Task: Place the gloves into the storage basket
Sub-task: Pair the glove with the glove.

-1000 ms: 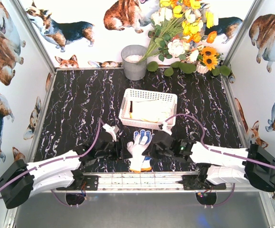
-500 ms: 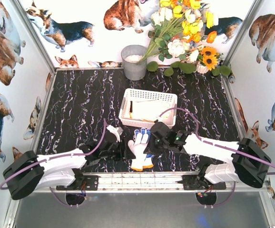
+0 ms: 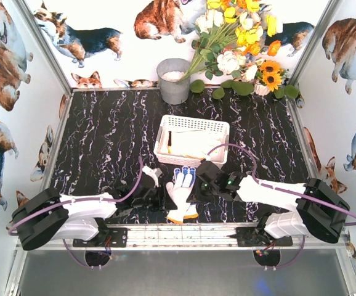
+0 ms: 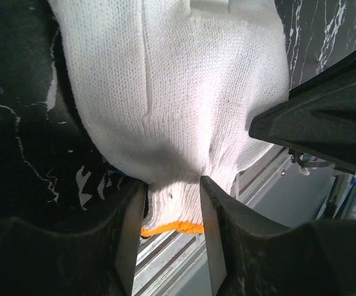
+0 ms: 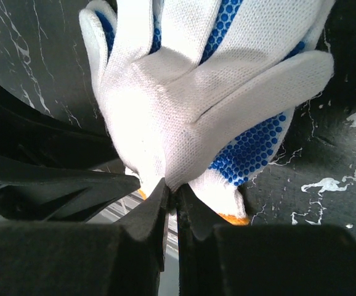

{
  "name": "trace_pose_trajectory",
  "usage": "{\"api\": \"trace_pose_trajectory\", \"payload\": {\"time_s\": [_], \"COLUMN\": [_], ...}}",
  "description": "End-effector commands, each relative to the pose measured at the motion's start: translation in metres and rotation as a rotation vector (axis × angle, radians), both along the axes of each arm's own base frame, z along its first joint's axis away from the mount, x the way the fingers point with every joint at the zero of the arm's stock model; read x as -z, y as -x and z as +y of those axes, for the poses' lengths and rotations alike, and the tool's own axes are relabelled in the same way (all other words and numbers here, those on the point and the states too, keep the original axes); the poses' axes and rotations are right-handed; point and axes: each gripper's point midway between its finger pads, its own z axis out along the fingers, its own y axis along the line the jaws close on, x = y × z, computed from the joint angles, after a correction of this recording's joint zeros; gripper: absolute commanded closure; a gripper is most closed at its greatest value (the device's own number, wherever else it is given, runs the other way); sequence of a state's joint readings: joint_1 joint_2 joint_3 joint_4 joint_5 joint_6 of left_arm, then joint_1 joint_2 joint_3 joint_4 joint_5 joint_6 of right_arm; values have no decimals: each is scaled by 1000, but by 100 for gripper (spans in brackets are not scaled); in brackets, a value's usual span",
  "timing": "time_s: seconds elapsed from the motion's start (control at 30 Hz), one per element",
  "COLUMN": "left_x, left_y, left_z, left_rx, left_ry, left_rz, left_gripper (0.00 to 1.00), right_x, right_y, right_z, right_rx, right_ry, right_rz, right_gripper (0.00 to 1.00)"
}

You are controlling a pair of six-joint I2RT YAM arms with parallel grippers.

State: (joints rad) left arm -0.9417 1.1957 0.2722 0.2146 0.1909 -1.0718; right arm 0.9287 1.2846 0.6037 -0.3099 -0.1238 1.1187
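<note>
**Q:** Two gloves [image 3: 182, 190] at least, stacked. Lying where?
**A:** On the table [image 3: 104, 135], at its near edge, between both grippers. Long axis near-to-far, fingertips toward the basket [image 3: 194, 119] just beyond.
**Q:** Grips?
**A:** Left gripper [image 4: 170, 185]: narrowed onto the orange-edged cuff [image 4: 173, 209], fabric gathered between. Right gripper [image 5: 173, 189]: pinched shut on a fold at the palm's edge.
**Q:** Nearer arm?
**A:** Roughly equal; basket ahead, slightly right, probably favouring the right.
</note>
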Motion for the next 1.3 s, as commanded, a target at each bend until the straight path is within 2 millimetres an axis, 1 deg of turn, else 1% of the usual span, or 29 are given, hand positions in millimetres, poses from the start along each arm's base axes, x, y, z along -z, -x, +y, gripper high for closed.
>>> {"api": "trace_pose_trajectory", "payload": {"time_s": [0.0,0.17,0.23,0.3,0.43,0.73,0.8,0.9,0.93,1.0,1.07,1.17,1.23,1.27], "left_x": [5,8,9,10,11,7,6,4,2,-5,-13,-29,-40,-44], "left_y": [6,2,2,3,4,3,3,2,2,-1,-3,-9,-12,-13], "left_z": [-5,-4,-3,-3,-2,-4,-4,-6,-6,-8,-8,-9,-10,-11], "left_rx": [13,4,1,2,2,-2,-1,-1,-3,-9,-23,-48,-63,-70], "left_ry": [17,-19,-22,-25,-30,-21,-19,-13,-9,0,8,38,62,73], "left_rz": [11,4,4,9,13,8,8,7,5,-4,-16,-45,-62,-66], "left_gripper": [67,81,83,86,91,97,99,100,100,100,100,100,100,100], "right_x": [-11,-15,-15,-12,-7,-3,-1,0,-2,-7,-14,-29,-36,-45], "right_y": [-9,-5,-2,3,11,25,25,25,24,22,18,9,1,-3], "right_z": [11,16,17,18,18,24,24,24,25,26,25,19,11,7], "right_rx": [22,40,45,44,44,26,28,26,23,17,16,16,33,38], "right_ry": [-73,-151,-188,-217,-256,-275,-273,-271,-273,-269,-249,-210,-169,-174], "right_rz": [-35,-22,-11,4,31,49,53,52,47,30,4,-52,-84,-121], "right_gripper": [97,82,76,73,70,68,69,76,80,93,100,100,100,100]}}
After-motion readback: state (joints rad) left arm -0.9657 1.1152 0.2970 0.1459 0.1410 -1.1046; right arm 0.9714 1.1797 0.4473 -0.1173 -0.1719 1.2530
